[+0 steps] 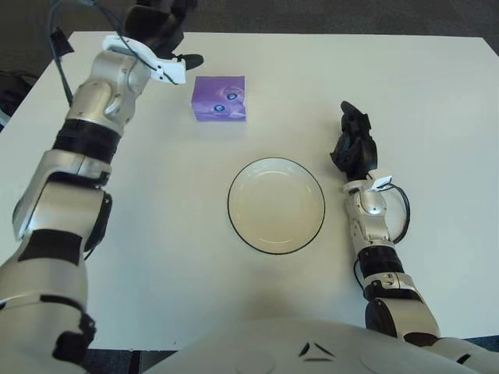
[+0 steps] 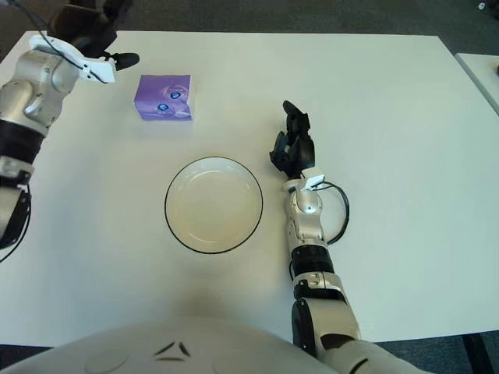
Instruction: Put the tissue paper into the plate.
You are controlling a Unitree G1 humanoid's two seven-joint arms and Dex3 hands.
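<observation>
Plate (image 1: 276,205) sat nearest, bare, on the table (image 1: 437,93); tissue paper (image 1: 220,99) lay beyond it, well apart; left hand (image 1: 160,27) hovered just left of the pack, fingers apparently loose, holding nothing; right hand (image 1: 353,142) beside plate's right, open, empty.

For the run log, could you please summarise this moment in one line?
left hand above-left of tissue pack, not holding | plate empty | right hand idle right of plate

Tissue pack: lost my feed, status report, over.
Left hand beyond tissue pack, empty. Right hand idle beside plate. Pack on table, not in plate. Path clear.
</observation>
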